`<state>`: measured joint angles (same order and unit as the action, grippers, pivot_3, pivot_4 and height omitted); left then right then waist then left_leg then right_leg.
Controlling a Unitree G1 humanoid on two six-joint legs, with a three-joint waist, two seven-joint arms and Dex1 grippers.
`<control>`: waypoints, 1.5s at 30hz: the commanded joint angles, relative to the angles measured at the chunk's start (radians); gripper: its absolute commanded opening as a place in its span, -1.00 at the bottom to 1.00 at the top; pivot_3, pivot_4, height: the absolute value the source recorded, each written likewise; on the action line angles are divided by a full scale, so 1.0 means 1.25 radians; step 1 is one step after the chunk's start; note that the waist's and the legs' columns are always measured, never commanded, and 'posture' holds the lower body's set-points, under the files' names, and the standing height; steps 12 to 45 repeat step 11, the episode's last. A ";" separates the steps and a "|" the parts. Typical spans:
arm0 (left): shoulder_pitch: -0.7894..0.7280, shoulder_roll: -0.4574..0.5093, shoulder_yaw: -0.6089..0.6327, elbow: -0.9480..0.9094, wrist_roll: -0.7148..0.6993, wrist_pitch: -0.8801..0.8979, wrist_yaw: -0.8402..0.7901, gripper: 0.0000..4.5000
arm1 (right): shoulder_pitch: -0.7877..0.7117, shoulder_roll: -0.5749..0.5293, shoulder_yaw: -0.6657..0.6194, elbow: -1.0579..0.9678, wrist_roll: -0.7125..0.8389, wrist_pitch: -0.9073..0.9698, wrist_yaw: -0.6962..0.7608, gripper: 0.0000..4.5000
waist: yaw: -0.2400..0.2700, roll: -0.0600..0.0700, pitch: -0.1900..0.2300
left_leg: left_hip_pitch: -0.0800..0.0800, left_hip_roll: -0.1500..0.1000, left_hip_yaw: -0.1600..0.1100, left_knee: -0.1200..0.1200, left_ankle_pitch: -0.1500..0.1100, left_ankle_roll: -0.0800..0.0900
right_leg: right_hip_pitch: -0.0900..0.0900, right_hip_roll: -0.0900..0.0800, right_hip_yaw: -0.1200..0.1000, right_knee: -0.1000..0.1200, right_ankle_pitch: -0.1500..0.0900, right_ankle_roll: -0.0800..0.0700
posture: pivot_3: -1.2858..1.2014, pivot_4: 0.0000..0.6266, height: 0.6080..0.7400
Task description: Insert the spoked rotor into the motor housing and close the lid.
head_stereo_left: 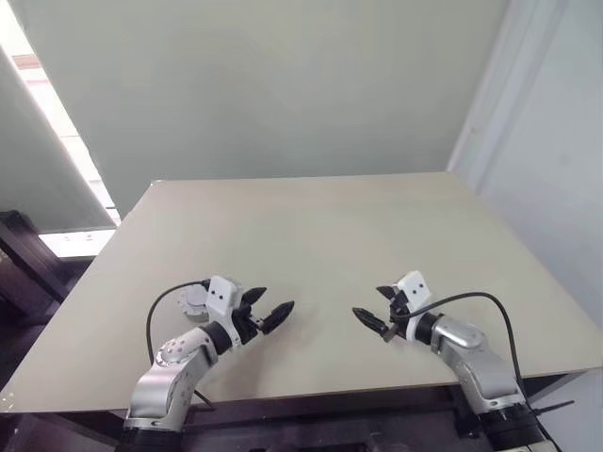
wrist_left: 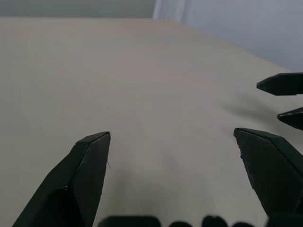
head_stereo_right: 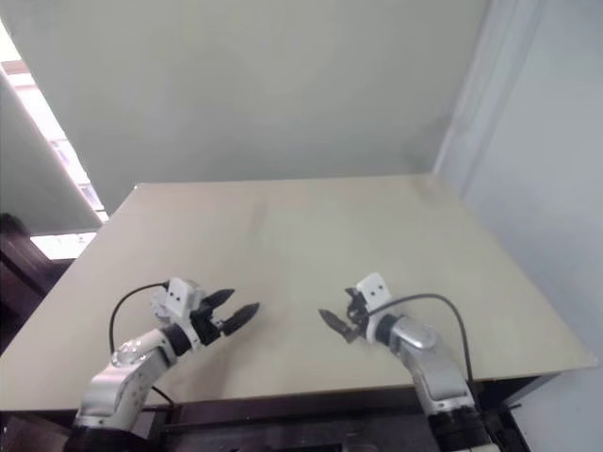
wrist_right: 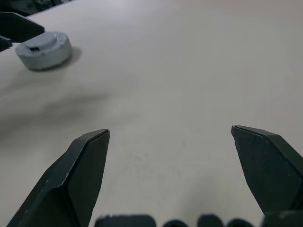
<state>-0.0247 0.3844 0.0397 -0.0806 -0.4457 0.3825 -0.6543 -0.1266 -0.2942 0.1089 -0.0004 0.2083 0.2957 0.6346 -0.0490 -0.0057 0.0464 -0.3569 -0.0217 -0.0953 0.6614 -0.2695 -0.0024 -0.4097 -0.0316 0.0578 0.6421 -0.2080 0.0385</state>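
Risk lies mostly with the left arm. The grey disc (wrist_right: 44, 49), a round matte puck with a notched rim and a small slot on top, sits on the table (head_stereo_left: 311, 235) just beside that arm's white wrist block, at about 10 o'clock from the left gripper (head_stereo_left: 273, 301). The fingers point away from the disc toward 3 o'clock. A careless swing of the wrist or its black cable could therefore shove the disc toward the table's near-left edge. From outside it looks like a closed case, so I judge a knock might also unseat its top.

Both pincers are spread wide and empty, touching nothing. The right gripper (head_stereo_left: 369, 303) faces the left one across bare tabletop, tips pointing to 9 o'clock, well apart from the disc.
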 commanded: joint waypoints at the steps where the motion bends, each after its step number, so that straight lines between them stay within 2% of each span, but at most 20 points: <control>1: -0.009 0.006 -0.005 -0.033 -0.006 0.005 -0.016 0.99 | 0.026 -0.008 -0.058 -0.064 0.026 -0.028 -0.021 1.00 | 0.000 0.000 0.000 | 0.000 0.000 0.000 0.000 0.000 0.000 | 0.000 0.000 0.000 0.000 0.000 0.000 | 0.03 -1.00 1.00; 9: -0.043 0.004 -0.014 0.005 0.009 0.001 -0.035 0.99 | 0.071 -0.006 -0.093 -0.096 0.036 -0.036 -0.037 1.00 | 0.000 0.001 0.000 | 0.001 0.000 0.001 0.000 0.000 0.000 | 0.000 0.000 0.000 0.000 0.000 0.000 | 0.03 -1.00 1.00; 45: -0.055 -0.001 -0.018 0.016 0.015 -0.004 -0.035 0.99 | 0.070 -0.005 -0.092 -0.097 0.034 -0.037 -0.039 1.00 | 0.000 0.001 0.000 | 0.001 0.000 0.001 0.000 0.000 0.000 | 0.000 0.000 0.000 0.000 0.000 0.000 | 0.03 -1.00 1.00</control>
